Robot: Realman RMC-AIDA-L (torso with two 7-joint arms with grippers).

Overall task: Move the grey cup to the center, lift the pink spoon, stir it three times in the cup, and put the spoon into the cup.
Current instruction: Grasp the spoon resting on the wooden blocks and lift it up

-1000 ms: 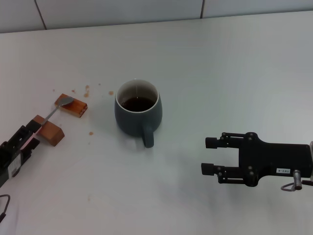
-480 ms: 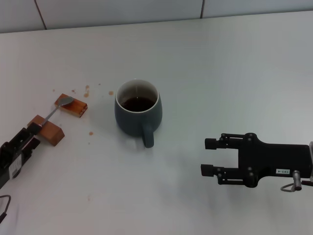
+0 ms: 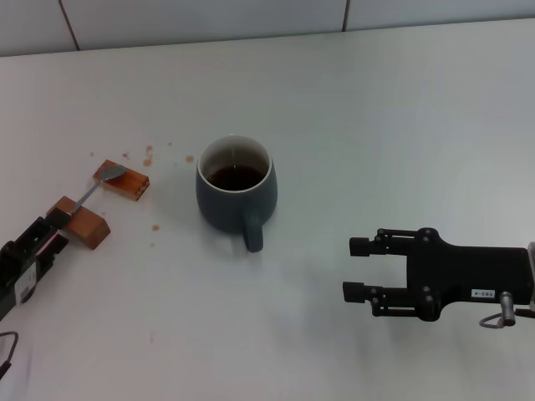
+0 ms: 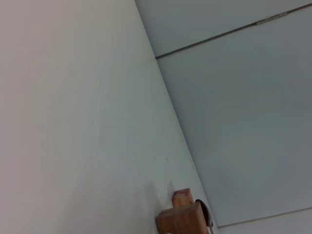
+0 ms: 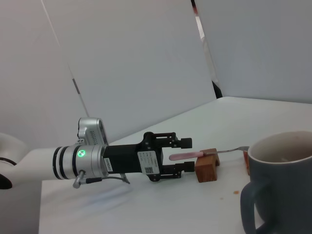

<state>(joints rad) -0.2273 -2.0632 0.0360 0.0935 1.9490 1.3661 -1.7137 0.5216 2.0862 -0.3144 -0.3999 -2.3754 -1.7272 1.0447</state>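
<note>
Left fingers: I see my left gripper [image 5: 187,154] standing open, one finger [image 5: 184,142] above the pink handle and one below it, not closed on it; whether either finger touches the handle I cannot tell.

Right fingers: my right gripper [image 3: 357,268] is spread wide over bare desk [image 3: 401,125] and holds nothing.

Spoon: one pink spoon [image 3: 90,192]. Its pink handle end [image 5: 185,155] lies between my left fingers, and the silver shaft runs away from them to the bowl.

Blocks: I count two brown blocks. The near block [image 3: 84,221] sits just beyond my left fingertips with the spoon's shaft lying across it. The far block [image 3: 125,180] sits farther out and carries the spoon's bowl on top.

Cup: one grey cup [image 3: 236,193], upright, dark liquid inside, handle turned toward the near desk edge. It stands well apart from my left fingers, past both blocks, and well apart from my right fingers, which point its way across open desk.

Specks: several small brown specks [image 3: 149,152] lie on the desk between the far block and the cup.

Left wrist view: I see only desk, wall, the blocks end-on [image 4: 180,219] and part of the spoon at the edge of the picture; none of my own fingers appear there.
</note>
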